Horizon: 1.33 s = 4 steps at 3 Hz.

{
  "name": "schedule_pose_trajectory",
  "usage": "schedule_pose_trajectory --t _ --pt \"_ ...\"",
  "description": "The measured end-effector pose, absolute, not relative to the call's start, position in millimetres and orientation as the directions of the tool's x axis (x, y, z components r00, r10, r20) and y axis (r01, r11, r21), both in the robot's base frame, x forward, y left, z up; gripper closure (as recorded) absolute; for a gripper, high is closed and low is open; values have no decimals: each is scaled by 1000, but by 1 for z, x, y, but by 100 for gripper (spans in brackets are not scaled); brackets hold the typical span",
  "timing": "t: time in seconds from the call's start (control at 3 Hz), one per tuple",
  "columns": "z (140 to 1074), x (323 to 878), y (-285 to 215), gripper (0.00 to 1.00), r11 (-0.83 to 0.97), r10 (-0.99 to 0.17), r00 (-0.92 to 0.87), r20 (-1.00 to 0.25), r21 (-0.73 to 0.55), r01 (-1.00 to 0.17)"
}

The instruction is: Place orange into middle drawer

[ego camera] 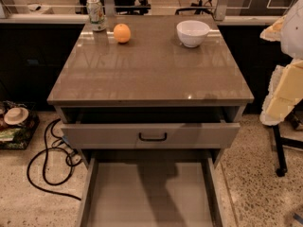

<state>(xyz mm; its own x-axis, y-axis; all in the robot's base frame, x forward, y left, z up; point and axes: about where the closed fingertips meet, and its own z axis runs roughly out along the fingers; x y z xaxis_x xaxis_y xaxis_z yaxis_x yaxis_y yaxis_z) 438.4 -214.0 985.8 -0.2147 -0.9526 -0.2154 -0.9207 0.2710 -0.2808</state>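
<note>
Orange point(122, 33) sits far-left on desk point(151, 74); middle drawer point(151, 193) lies open below, near side. Claw partly in view at the right edge; it is open.

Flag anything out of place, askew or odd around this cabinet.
Nothing is spilled or damaged. The orange, can and bowl sit tidily on the cabinet top. Only a black cable sprawls loose on the floor left of the open middle drawer. The gripper hangs at the right edge, beside the cabinet.

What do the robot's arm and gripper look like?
The arm, at the right edge, is blocky, white above and cream-yellow below, with ragged pale edges. The gripper seems its cream tip beside the cabinet. No cables or markings show.
</note>
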Motion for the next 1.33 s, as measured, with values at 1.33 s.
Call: schedule_pose_trajectory --t 1.33 --pt "930 528 -163 0 556 -677 -297 -673 -203 -806"
